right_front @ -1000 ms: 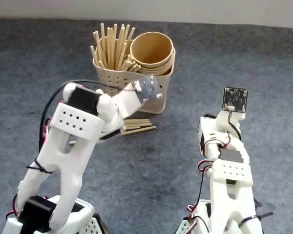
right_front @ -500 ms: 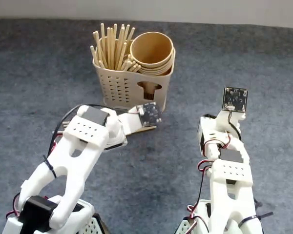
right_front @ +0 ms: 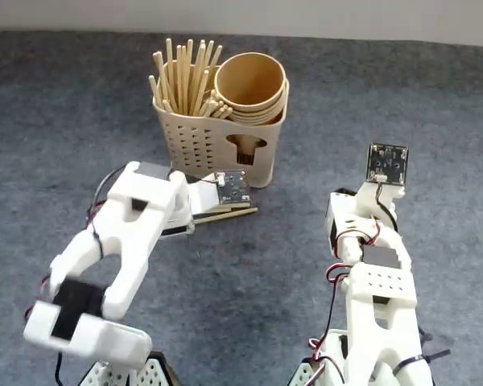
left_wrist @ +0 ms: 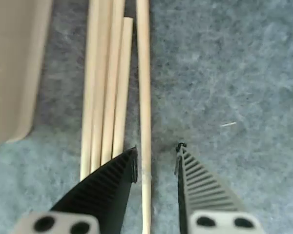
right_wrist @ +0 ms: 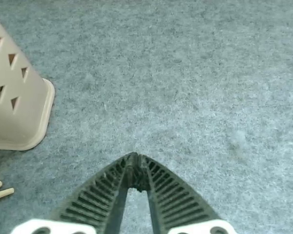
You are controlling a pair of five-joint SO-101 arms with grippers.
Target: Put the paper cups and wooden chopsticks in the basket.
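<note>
Near the far edge of the counter (right_front: 402, 96), the basket (right_front: 201, 149) holds paper cups (right_front: 249, 76); loose chopsticks (left_wrist: 107, 73) lie at its base. One lies between the parted jaws of the left gripper (left_wrist: 157, 150); the right gripper (right_wrist: 136, 158) is closed over open counter.

Loose chopsticks (left_wrist: 106, 73) just before the basket (right_front: 195, 149), cups (right_front: 249, 80) inside
</note>
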